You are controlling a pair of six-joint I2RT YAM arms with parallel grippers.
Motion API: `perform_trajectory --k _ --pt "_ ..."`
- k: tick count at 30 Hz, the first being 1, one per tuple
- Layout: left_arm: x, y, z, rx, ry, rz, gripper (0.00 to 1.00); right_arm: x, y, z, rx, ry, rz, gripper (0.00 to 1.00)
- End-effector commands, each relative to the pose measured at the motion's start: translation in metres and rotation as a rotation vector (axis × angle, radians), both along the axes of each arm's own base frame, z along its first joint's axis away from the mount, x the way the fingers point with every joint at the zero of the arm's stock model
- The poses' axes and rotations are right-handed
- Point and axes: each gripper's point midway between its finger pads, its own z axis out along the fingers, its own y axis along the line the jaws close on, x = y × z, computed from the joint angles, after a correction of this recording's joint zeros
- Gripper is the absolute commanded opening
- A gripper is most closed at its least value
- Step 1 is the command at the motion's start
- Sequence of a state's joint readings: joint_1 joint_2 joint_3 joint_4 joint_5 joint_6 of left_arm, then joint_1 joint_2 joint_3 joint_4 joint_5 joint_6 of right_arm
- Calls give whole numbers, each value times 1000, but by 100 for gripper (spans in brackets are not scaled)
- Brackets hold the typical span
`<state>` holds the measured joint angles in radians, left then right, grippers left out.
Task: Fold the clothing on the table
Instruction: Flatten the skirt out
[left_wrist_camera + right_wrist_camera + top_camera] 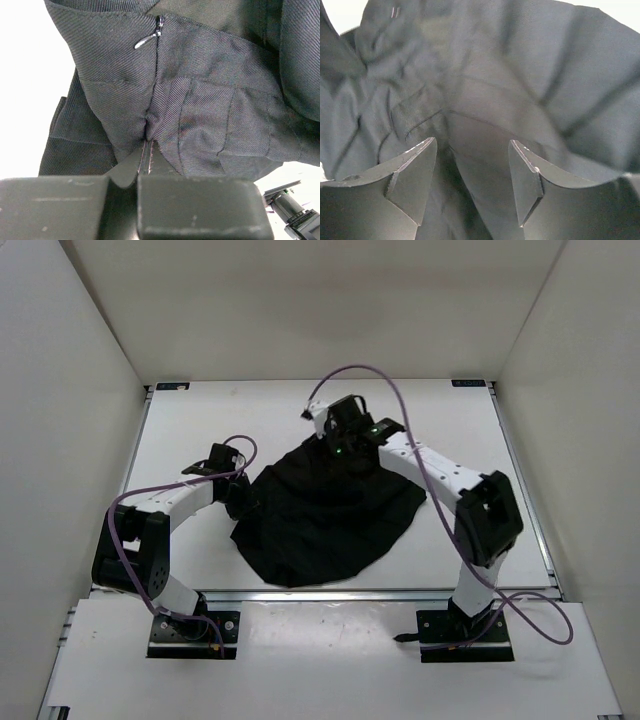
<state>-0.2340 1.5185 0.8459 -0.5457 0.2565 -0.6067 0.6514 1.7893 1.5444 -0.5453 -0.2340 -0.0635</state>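
Note:
The clothing point(325, 515) is a black pleated garment lying bunched in a rough fan on the white table point(200, 430). At its left edge my left gripper point(238, 494) is shut on it. In the left wrist view the fabric point(210, 115) puckers into the closed left gripper point(146, 156), just below a zipper pull point(147, 40). At the clothing's far edge my right gripper point(340, 443) stands open. In the right wrist view the right gripper point(472, 147) has its jaws wide apart, with loose folds of cloth point(485, 75) lying below and between them, not pinched.
Light walls enclose the table on the left, back and right. A metal rail point(330, 592) runs along the near edge in front of the arm bases. Purple cables point(400, 390) loop above both arms.

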Motion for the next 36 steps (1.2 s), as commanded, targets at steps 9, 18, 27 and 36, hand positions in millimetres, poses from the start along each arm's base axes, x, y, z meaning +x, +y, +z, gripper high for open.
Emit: perform_trajectory --k 9,18,27,36 --pt "2 3 -2 -20 -9 0 0 -31 32 -87 -195 -4 297 36" --pt "67 15 88 -82 -259 96 0 28 18 6 14 11 41 0" --pt "95 23 278 -282 -747 209 0 -2 -86 218 644 -210 -164 0" --pt "60 29 356 -345 -964 244 0 -69 -173 307 808 -353 -199 0"
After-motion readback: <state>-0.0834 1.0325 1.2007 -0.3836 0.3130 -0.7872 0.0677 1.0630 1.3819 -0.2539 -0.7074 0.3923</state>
